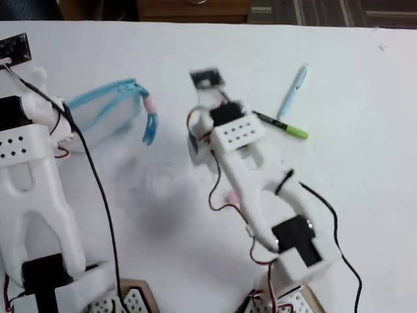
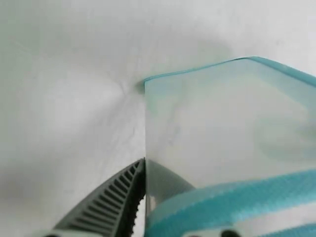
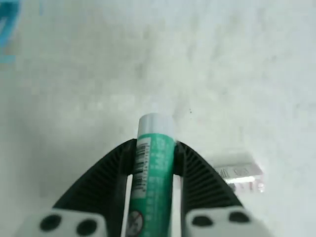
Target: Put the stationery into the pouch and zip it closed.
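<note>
Fingers of the right gripper point(image 3: 155, 148) clamp a green glue stick point(image 3: 153, 182) over the white table point(image 1: 365, 195). The left gripper point(image 2: 144, 168) pinches the edge of the blue pouch point(image 2: 217, 123). Farther off lie a green marker point(image 1: 281, 124) and a blue pen point(image 1: 293, 88).

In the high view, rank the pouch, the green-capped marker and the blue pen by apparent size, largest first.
1. pouch, clearly the largest.
2 and 3. green-capped marker and blue pen look about alike in length, so I won't rank them.
</note>
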